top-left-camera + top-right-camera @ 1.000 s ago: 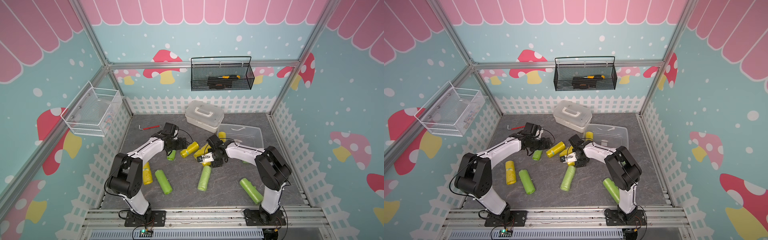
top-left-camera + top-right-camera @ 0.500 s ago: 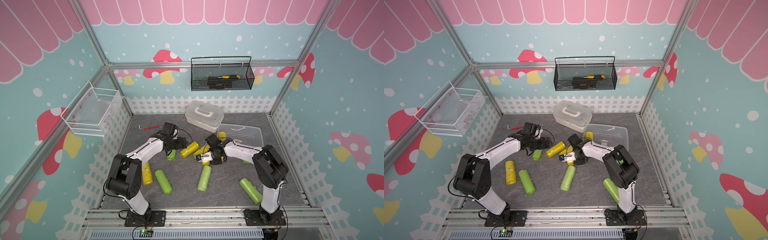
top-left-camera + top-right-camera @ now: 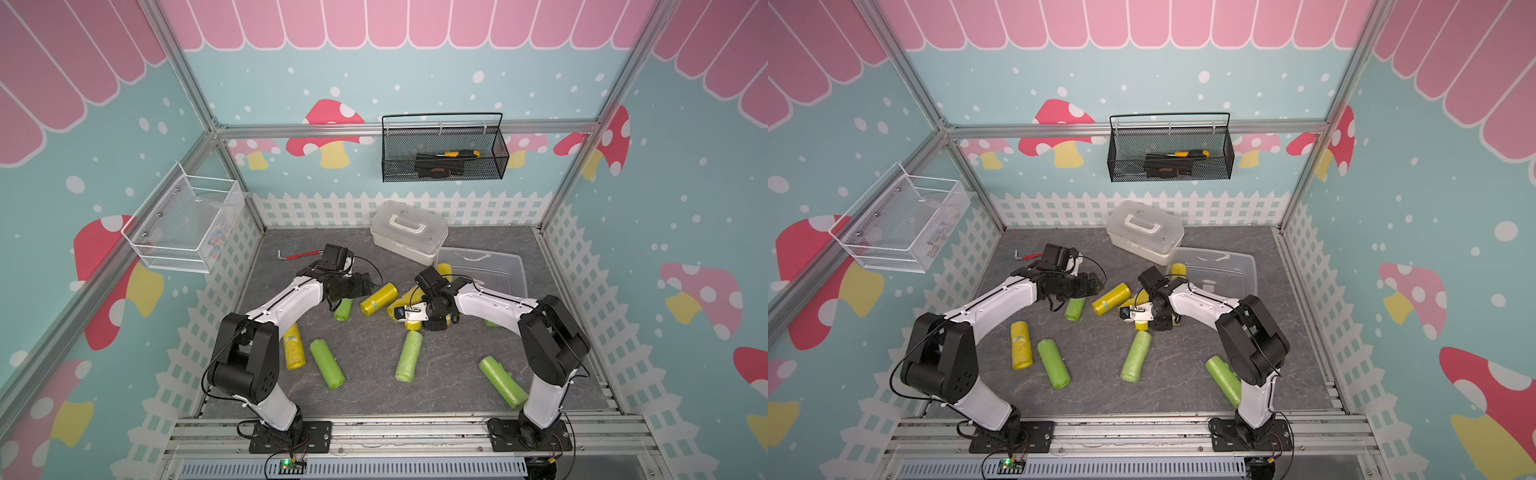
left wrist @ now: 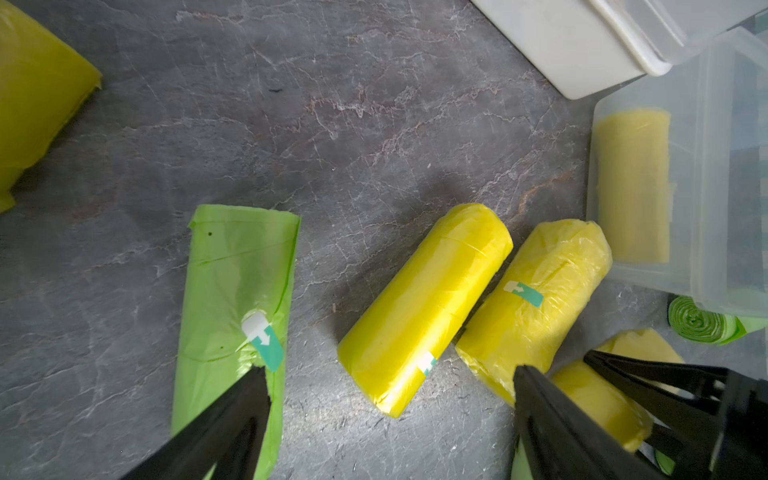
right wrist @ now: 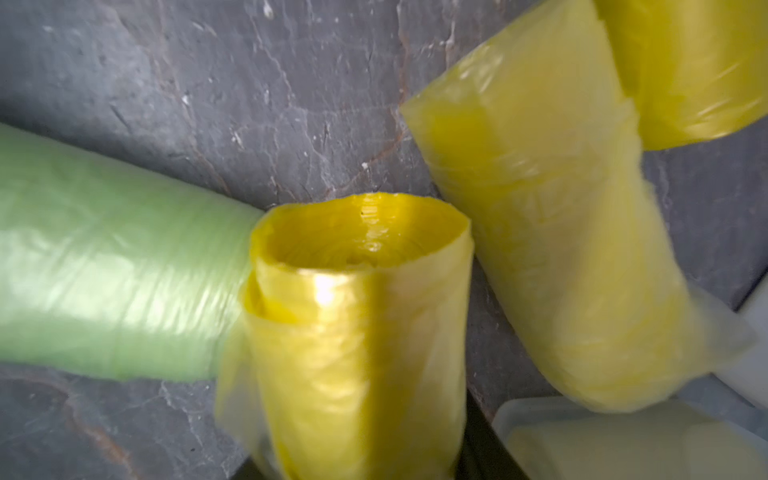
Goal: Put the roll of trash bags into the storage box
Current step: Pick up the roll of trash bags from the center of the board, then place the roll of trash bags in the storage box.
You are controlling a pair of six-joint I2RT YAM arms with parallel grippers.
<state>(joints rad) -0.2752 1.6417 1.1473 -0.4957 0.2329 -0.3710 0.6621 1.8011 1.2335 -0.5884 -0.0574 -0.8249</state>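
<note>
One yellow roll (image 5: 357, 332), clamped in right pincer (image 3: 419, 324)

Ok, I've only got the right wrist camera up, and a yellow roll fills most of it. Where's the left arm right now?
Observer: The left gripper hangs over a loose green roll, jaws wide open, holding nothing.
Operator: And is anything in the storage box?
Observer: One other yellow roll lies inside the storage box, at the end beside the white case.
Operator: Any green ones in there?
Observer: None that I can see; another green roll lies just outside its wall.
</note>
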